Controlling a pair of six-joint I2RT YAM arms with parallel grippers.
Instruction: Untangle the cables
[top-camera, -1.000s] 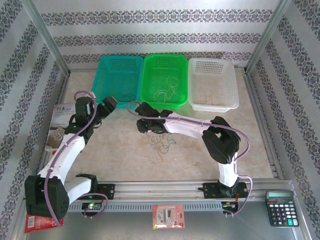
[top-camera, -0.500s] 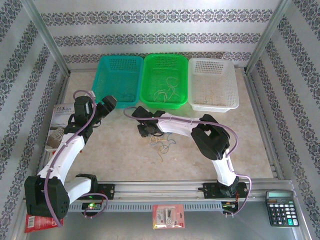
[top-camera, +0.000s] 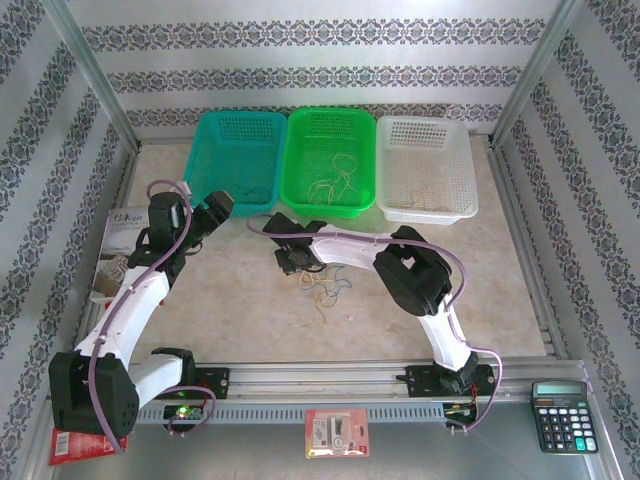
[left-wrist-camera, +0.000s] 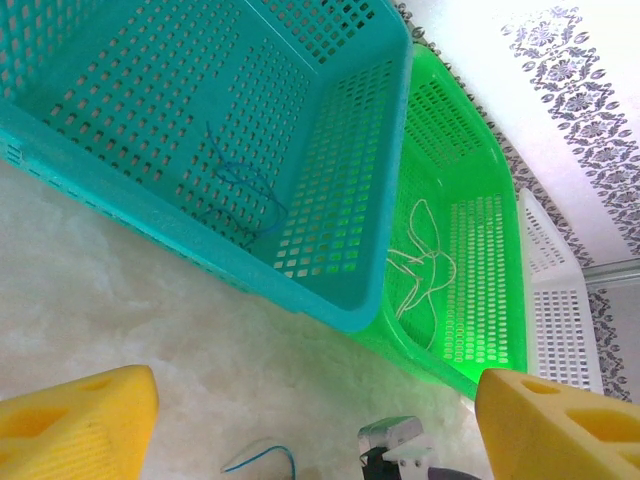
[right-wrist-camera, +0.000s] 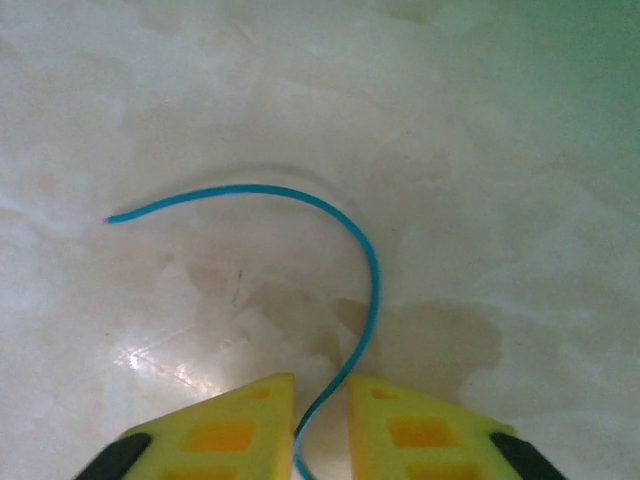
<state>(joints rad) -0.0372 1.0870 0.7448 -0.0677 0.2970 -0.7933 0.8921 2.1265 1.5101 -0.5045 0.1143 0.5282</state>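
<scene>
A small tangle of thin cables (top-camera: 325, 288) lies on the table in front of the green basket. My right gripper (top-camera: 290, 258) is low over its left side. In the right wrist view a blue cable (right-wrist-camera: 370, 260) curves across the table and runs down between the yellow fingers (right-wrist-camera: 240, 420); my right gripper (right-wrist-camera: 322, 385) is open by a narrow gap, wider than the cable. My left gripper (top-camera: 222, 205) hovers open and holds nothing by the teal basket's near corner; its wide-apart state shows in its wrist view (left-wrist-camera: 320, 420).
Three baskets stand in a row at the back: teal (top-camera: 205, 160) with a blue cable (left-wrist-camera: 245, 185), green (top-camera: 295, 165) with whitish cables (left-wrist-camera: 425, 265), white (top-camera: 470, 180). A booklet (top-camera: 125, 230) lies at the left. A calculator (top-camera: 563, 415) sits near the front right.
The right arm has folded in, its elbow moving left and toward the baskets, while its gripper stays over the tangle. The left arm has barely moved.
</scene>
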